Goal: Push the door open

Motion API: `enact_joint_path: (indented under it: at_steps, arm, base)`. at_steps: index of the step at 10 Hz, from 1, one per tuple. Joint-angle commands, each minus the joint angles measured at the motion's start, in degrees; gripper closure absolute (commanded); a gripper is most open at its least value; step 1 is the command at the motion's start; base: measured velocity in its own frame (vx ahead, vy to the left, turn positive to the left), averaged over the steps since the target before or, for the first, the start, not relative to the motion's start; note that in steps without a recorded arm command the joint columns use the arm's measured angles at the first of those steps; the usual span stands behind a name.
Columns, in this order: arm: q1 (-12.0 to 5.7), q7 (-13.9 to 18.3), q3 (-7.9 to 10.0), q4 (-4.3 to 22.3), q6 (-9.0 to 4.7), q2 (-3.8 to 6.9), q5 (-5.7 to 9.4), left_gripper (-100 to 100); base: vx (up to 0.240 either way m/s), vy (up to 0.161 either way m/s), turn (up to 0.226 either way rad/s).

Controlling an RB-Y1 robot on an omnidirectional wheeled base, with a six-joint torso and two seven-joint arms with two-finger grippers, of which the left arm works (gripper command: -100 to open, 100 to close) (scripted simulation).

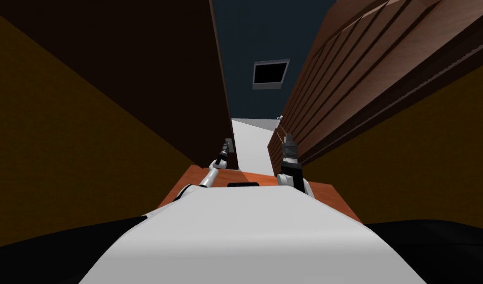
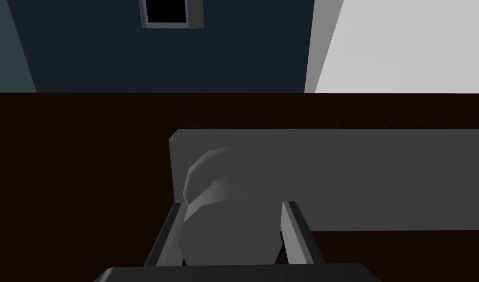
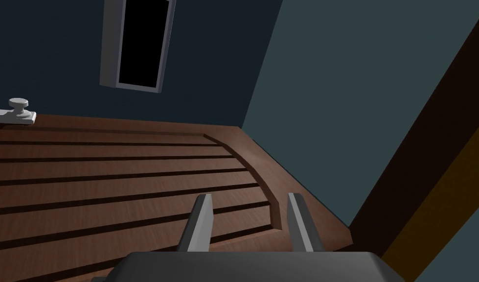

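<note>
Door (image 2: 62, 171) knob (image 2: 226, 215) partly behind left claw (image 2: 233, 204).

Floor, as seen from my head camera. An orange-brown floor strip (image 1: 193, 180) lies nearest me. Beyond it, a light grey floor (image 1: 255, 148) runs on through a narrow gap. Two things stand on the floor: a dark brown door (image 1: 136, 74) at my left and a panelled brown door (image 1: 363, 64) at my right. Their lower edges flank the grey strip.
</note>
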Motion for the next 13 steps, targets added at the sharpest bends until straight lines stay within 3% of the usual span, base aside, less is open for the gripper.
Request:
enact_joint_path:
  at_steps: [1,6,13]
  arm:
    - [0.04,0.0,-0.01,0.0,0.02,0.0,0.0,100]
    - [0.13,-0.2,0.58,0.2,0.15,0.15,0.14,100]
    - [-0.01,-1.3,4.26,0.9,0.32,1.01,0.94,100]
  base:
    - [-0.025,0.004,-0.004]
    - [0.011,-0.008,0.007]
    - [0.19,-0.085,0.051]
